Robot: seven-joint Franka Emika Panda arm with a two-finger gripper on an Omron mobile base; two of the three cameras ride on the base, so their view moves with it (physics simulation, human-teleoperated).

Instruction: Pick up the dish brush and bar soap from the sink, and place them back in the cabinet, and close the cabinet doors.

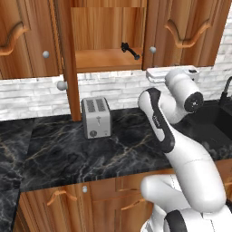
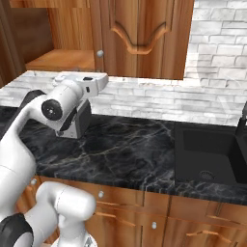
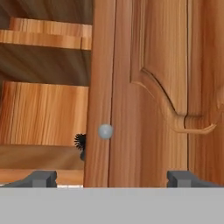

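Observation:
The dish brush (image 1: 130, 50) lies on the wooden shelf of the open cabinet (image 1: 106, 59), small and black. In the hand view its bristles (image 3: 80, 141) peek out from behind the edge of the right cabinet door (image 3: 144, 87), which has a round silver knob (image 3: 105, 131). My gripper (image 3: 112, 178) is open and holds nothing, facing that door just below the knob. The left cabinet door (image 1: 68, 59) stands swung out, seen edge-on. The right door (image 1: 181, 27) looks shut. The black sink (image 2: 207, 154) is at the right. The bar soap is out of view.
A silver toaster (image 1: 96, 117) stands on the black marble counter (image 1: 118, 149) below the open cabinet. The dark grey faucet (image 2: 242, 125) rises at the sink's back edge. White brick wall (image 2: 159, 96) backs the counter. Lower drawers (image 1: 63, 199) sit under it.

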